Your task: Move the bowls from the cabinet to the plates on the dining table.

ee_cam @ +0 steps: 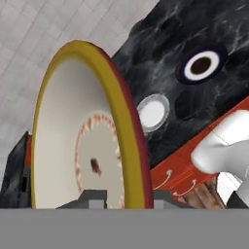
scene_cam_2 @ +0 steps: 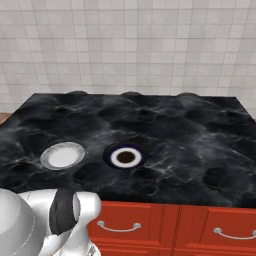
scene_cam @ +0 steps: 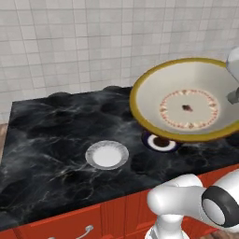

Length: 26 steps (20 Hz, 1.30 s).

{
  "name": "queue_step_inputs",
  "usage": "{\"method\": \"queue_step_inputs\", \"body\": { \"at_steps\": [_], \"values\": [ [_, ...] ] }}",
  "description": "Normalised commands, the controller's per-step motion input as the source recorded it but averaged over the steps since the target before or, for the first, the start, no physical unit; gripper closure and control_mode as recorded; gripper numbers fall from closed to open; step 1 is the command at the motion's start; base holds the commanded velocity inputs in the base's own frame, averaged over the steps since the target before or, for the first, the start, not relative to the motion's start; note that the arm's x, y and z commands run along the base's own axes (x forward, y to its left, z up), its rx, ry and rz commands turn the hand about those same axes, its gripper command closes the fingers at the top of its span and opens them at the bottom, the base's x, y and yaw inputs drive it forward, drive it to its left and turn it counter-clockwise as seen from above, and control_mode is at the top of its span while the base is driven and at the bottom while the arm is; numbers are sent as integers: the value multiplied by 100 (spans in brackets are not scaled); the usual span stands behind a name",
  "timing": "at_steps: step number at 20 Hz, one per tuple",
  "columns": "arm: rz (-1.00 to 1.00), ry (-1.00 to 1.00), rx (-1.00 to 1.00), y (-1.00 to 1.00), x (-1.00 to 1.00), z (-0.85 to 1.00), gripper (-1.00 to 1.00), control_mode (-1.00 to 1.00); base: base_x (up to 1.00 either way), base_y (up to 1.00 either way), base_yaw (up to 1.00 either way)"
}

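A: Two plates on the dining table [scene_cam: 46, 140], both bare. Left base view: white plate with grey rim [scene_cam: 107, 155] at centre, blue-rimmed plate [scene_cam: 161, 142] right of it, partly hidden behind the cream bowl [scene_cam: 186, 100]. That bowl hangs tilted at right of frame, above the tabletop, not resting on anything I can see.

B: Right base view?

A: Same two plates, side by side in the left-centre of the black top: white plate with grey rim [scene_cam_2: 62, 155] leftmost, blue-rimmed plate [scene_cam_2: 126, 156] just right of it. Nothing sits on either. Red drawer fronts [scene_cam_2: 170, 225] run along the bottom.

B: Hand view?

A: Cream bowl [ee_cam: 82, 131] seen nearly edge-on at left, its ochre rim running down between the finger tips of the gripper [ee_cam: 125, 198] at the bottom. Fingers look clamped on that rim. Both plates lie beyond, upper right: blue-rimmed plate [ee_cam: 200, 65] farther up, white plate with grey rim [ee_cam: 152, 112] nearer the bowl.

B: Progress?

A: Judging from this, first bowl is in carry, not yet set down. Placement on a plate remains, then the wooden bowl, which I can't locate here.
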Motion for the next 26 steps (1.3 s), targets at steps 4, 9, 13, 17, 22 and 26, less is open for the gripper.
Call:
{"method": "queue_step_inputs", "body": {
  "at_steps": [4,9,13,17,22,26],
  "values": [
    [0,49,-8,1,64,-14,100,-100,0,0,0],
    [0,10,-1,17,40,-58,100,-100,0,0,0],
    [1,0,6,11,37,-73,100,-100,0,0,0],
    [0,0,18,0,61,-67,100,-100,0,0,0],
    [4,2,15,1,78,-65,100,-100,0,0,0],
    [15,3,4,0,86,-35,100,-100,0,0,0]
  ]
}}
